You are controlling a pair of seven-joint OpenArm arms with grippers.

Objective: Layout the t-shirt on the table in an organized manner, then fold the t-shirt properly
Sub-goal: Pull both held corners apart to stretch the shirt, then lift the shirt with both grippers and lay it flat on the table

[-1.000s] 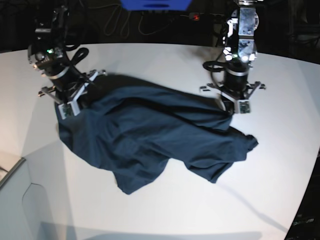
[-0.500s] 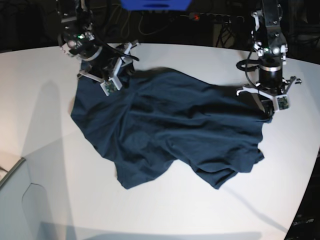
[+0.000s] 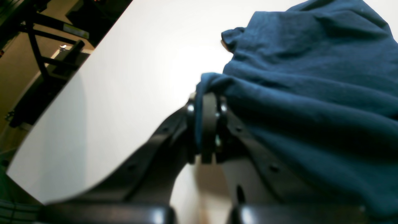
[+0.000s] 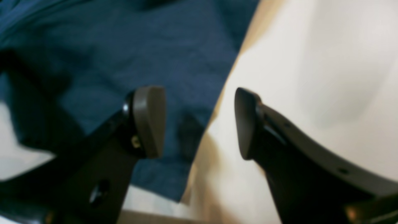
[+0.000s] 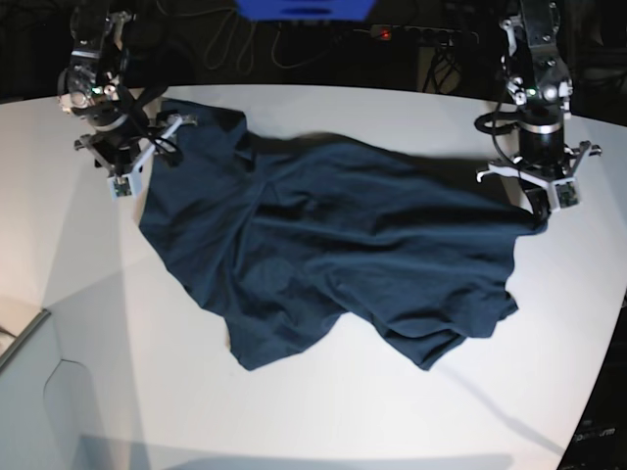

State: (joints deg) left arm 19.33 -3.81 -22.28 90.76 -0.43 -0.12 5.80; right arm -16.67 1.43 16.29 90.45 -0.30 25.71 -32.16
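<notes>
The dark navy t-shirt [image 5: 333, 245] lies spread and wrinkled across the white table [image 5: 343, 421]. My left gripper [image 5: 538, 211], on the base view's right, is shut on the t-shirt's right edge. In the left wrist view the fabric [image 3: 311, 93] bunches between the closed fingertips [image 3: 207, 105], well above the table [image 3: 124, 77]. My right gripper [image 5: 127, 168] stands open at the t-shirt's far left corner. In the right wrist view its fingers [image 4: 149, 121] are wide apart with nothing between them, over the t-shirt's edge [image 4: 155, 46] and the bare table [image 4: 311, 77].
The table's curved edge [image 5: 588, 392] runs down the right side. A pale surface [image 5: 29, 392] sits off the front left corner. Cables and dark gear [image 5: 294, 39] lie behind the table. In the left wrist view a dark stand [image 3: 46, 62] shows past the table edge.
My right gripper opened, let go of the t-shirt and shifted left. The t-shirt's left corner now lies flat toward the back. My left gripper pulled its edge slightly further right.
</notes>
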